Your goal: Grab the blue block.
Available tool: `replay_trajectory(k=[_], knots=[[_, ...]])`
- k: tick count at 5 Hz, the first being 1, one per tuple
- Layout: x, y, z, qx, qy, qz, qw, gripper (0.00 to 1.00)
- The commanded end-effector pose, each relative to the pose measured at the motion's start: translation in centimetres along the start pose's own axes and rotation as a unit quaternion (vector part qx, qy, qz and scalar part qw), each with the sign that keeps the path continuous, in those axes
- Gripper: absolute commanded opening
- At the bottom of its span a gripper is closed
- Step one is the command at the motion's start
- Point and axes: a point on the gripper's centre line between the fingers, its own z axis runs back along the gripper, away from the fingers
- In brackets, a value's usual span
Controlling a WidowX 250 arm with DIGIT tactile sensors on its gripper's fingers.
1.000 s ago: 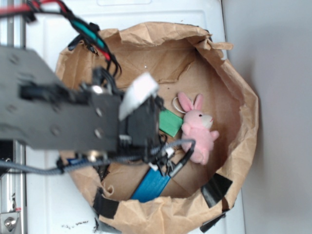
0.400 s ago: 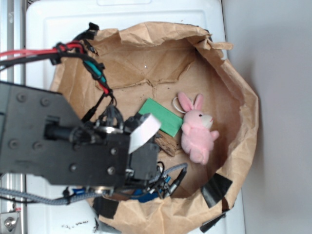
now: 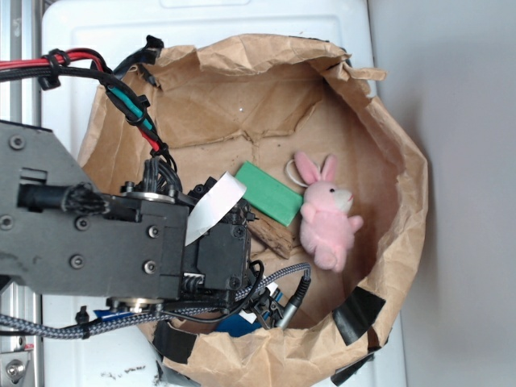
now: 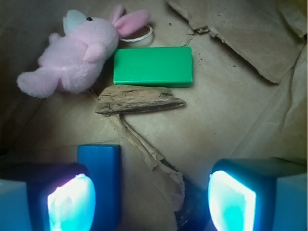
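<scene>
Wrist view: end effector (image 4: 151,202) spread wide, blue block (image 4: 102,178) beside one fingertip, no legible writing.

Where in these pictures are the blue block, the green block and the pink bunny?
blue block (image 4: 102,173): wrist view, on its flat top face.
green block (image 4: 153,66): wrist view, centre of its top face.
pink bunny (image 3: 328,222): exterior view, on its body.
</scene>
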Motion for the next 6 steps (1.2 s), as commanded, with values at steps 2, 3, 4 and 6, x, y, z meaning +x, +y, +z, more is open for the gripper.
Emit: replay_trajectory(k=[2,3,4,6], knots=[[0.9,-0.5,-0.6,-0.001,-0.022,0.024,0.999,1.00],[0.0,-1.3,-2.0,0.008,-0.041,0.022,0.999,1.00],[-0.3,-2.8,-2.8,0.009,-0.039,0.031,0.999,1.00],[-2.8,-2.3,-2.4,-0.016,-0.016,0.058,0.998,1.00]])
